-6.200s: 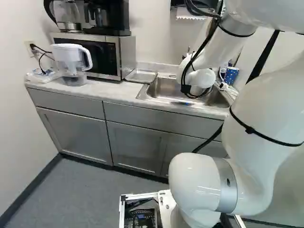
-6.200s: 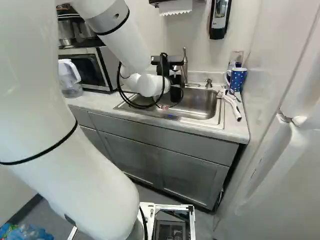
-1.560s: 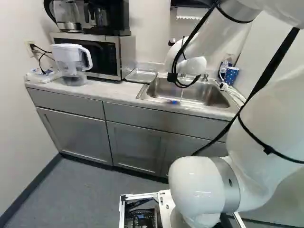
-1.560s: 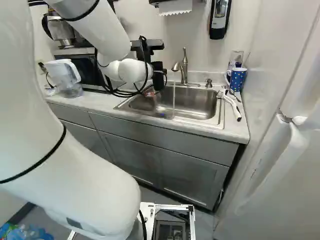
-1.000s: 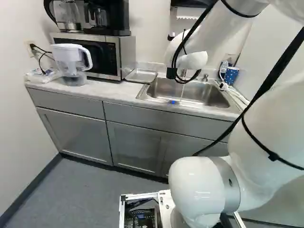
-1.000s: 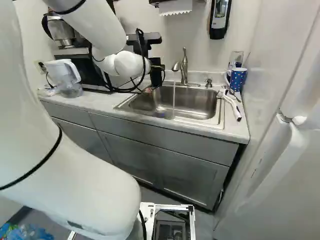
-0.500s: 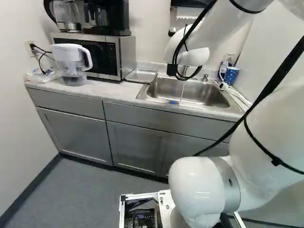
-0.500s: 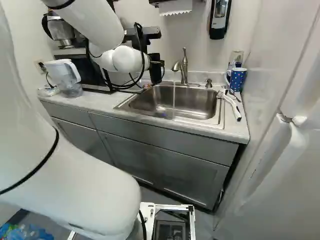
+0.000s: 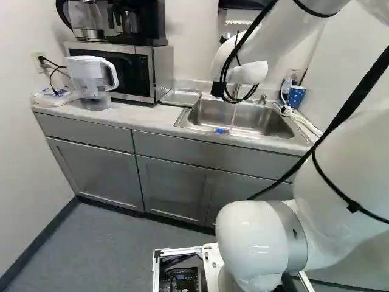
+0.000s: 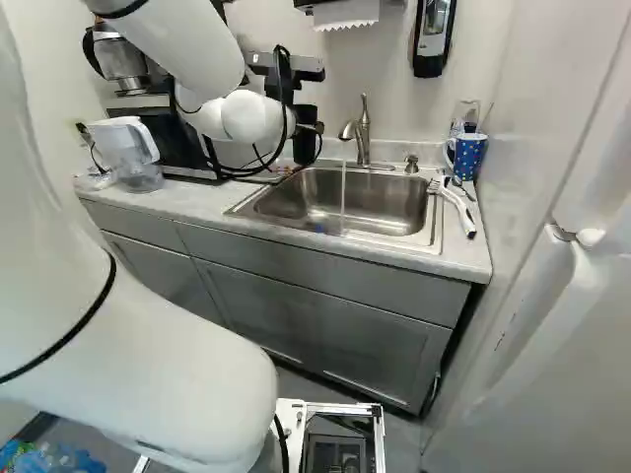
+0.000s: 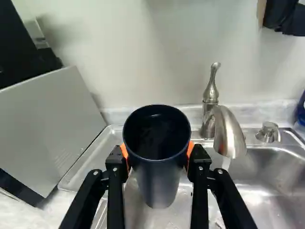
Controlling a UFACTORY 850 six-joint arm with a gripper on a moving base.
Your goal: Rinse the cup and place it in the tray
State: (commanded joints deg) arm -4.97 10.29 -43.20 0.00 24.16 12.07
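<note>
Cup (image 11: 159, 183) in the grip, beside the running tap (image 10: 361, 133).
The gripper (image 10: 305, 140) grasps the dark cup between its two fingers, orange pads (image 11: 125, 151) on either side, its open mouth facing the wrist camera. Water falls from the tap into the sink (image 9: 267, 123) beside the cup, apart from it. The metal tray (image 9: 180, 97) lies on the counter (image 9: 137, 117), between the microwave (image 9: 159, 73) and the sink.
</note>
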